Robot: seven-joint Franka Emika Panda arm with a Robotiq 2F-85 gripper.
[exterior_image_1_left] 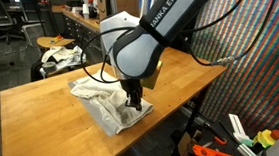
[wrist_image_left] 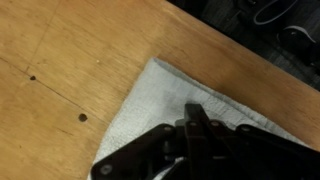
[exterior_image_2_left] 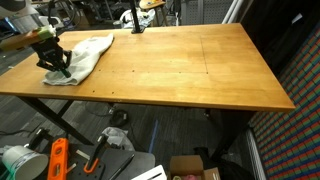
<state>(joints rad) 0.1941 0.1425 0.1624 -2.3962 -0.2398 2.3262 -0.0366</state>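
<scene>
A crumpled off-white towel [exterior_image_1_left: 99, 97] lies on the wooden table [exterior_image_1_left: 36, 106] near one corner; it shows in both exterior views [exterior_image_2_left: 90, 50] and in the wrist view [wrist_image_left: 158, 95]. My gripper [exterior_image_1_left: 135, 103] points straight down onto the towel's edge closest to the table corner [exterior_image_2_left: 57, 68]. In the wrist view the two black fingers [wrist_image_left: 195, 108] are pressed together, with their tips on or just above the cloth. I see no cloth between the fingers. The wooden tabletop [wrist_image_left: 70, 60] is bare beside the towel.
The table edge runs close to the towel [exterior_image_2_left: 30, 92]. A chair with a cloth on it [exterior_image_1_left: 63, 56] stands behind the table. A mesh screen [exterior_image_1_left: 252, 39] stands beside the arm. Orange tools [exterior_image_2_left: 58, 160] lie on a dark grey side table, with a box [exterior_image_2_left: 195, 168] next to it.
</scene>
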